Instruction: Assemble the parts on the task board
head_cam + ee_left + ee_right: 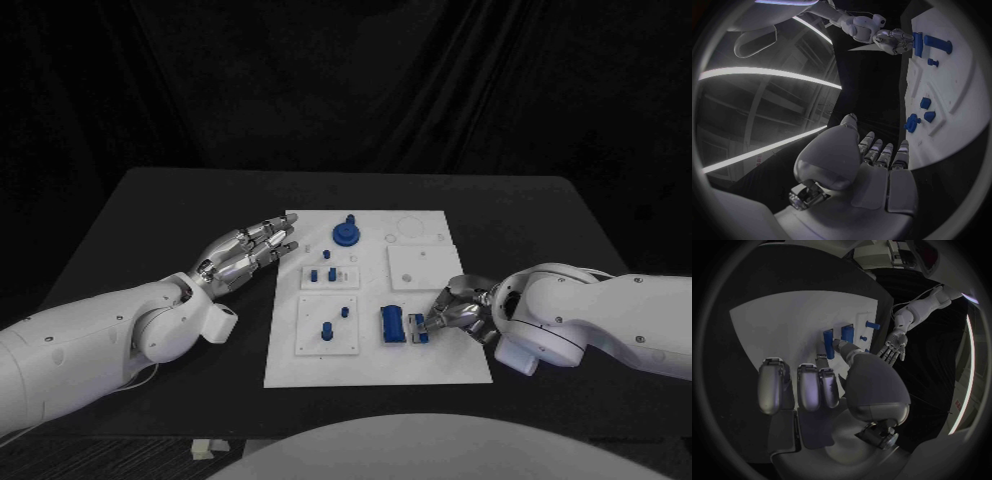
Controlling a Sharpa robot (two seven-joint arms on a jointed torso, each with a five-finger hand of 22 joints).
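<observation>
The right hand [459, 312] sits over the near right part of the task board [433, 370], its fingers curled down onto a small blue block [420, 329] that stands just beside a taller blue block [392, 325]; from the right wrist view the thumb and a finger seem to pinch that small piece, though the contact itself is partly hidden by the palm, so the hold is a judgement and not a plain sight. The left hand [248, 253] hovers flat and empty at the board's left edge, fingers stretched and slightly apart, touching nothing I can make out. Further out on the white plate lie a round blue knob [346, 232] toward the far side, a few small blue pegs [326, 273] on a raised tile in the middle, and two more pegs on the near left tile. The parts look like stiff, light moulded plastic: they should not deform, but smooth faces may slip, so flat opposite sides are the best place to take hold. The black surface [173, 210] carries the board. Which socket the small block belongs to is too small to tell.
</observation>
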